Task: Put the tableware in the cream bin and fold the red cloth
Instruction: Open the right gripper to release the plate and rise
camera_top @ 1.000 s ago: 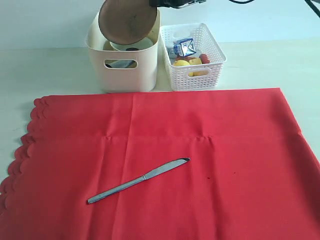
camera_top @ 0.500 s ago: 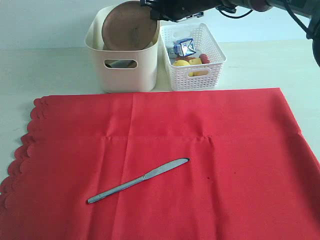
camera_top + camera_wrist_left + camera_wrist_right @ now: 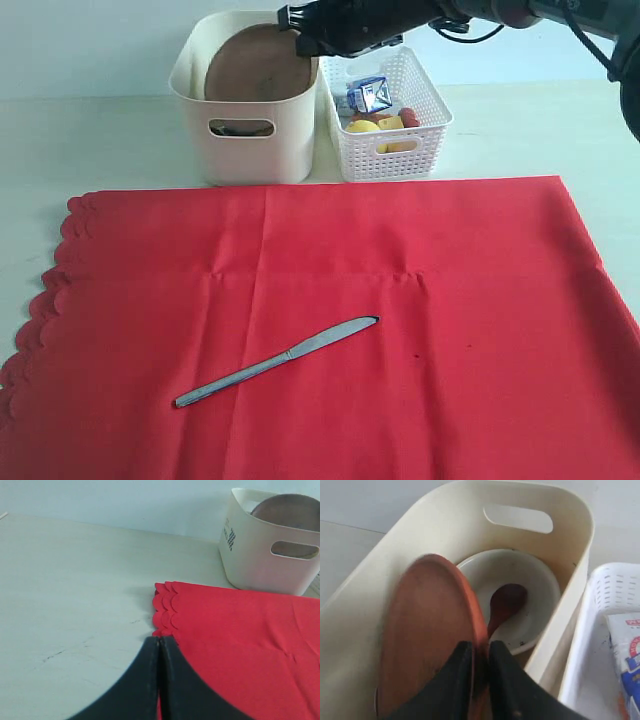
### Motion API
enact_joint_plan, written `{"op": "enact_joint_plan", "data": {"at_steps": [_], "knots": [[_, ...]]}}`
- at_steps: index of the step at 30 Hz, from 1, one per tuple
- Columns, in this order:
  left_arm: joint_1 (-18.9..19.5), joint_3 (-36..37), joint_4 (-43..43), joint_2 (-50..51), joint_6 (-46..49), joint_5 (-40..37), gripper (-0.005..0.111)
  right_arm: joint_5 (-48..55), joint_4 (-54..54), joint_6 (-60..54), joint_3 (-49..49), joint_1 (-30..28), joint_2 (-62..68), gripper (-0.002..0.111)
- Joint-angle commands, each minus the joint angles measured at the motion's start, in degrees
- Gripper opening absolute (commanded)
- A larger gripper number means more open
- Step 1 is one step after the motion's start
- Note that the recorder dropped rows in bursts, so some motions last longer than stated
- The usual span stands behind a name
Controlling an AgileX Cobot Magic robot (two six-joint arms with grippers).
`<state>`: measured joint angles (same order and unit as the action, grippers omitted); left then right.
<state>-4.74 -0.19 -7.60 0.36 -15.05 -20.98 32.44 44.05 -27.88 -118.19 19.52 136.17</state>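
Note:
The red cloth (image 3: 450,300) lies spread flat with its scalloped edge at the left. A steel knife (image 3: 277,362) rests on it, left of centre. The cream bin (image 3: 245,155) stands behind the cloth. My right gripper (image 3: 300,30) reaches over it and is opening at the rim of the brown wooden plate (image 3: 430,635), which stands on edge inside the bin (image 3: 570,545). A white bowl (image 3: 540,585) with a dark wooden spoon (image 3: 506,602) sits beside the plate. My left gripper (image 3: 159,640) is shut and empty, well above the table in front of the cloth.
A white lattice basket (image 3: 400,160) stands right of the bin, holding a milk carton (image 3: 368,95), a lemon (image 3: 362,127) and other food. Bare table lies left of the cloth (image 3: 65,590). The right arm crosses above the basket.
My right gripper has lowered the wooden plate from above the bin's rim down into the bin. The knife, the cloth and my left gripper have not moved.

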Motion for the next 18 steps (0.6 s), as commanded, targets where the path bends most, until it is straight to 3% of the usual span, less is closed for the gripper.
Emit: {"op": "enact_joint_plan", "data": {"at_steps": [1, 5, 18], "knots": [[0.1, 0.2, 0.4, -0.4, 0.2, 0.3, 0.000, 0.0, -0.8, -0.6, -0.7, -0.3, 0.0, 0.027], [0.1, 0.2, 0.4, -0.4, 0.2, 0.3, 0.000, 0.0, -0.8, -0.6, -0.7, -0.3, -0.2, 0.033], [0.1, 0.2, 0.4, -0.4, 0.2, 0.3, 0.000, 8.8, -1.3, -0.4, -0.7, -0.3, -6.2, 0.034]]}}
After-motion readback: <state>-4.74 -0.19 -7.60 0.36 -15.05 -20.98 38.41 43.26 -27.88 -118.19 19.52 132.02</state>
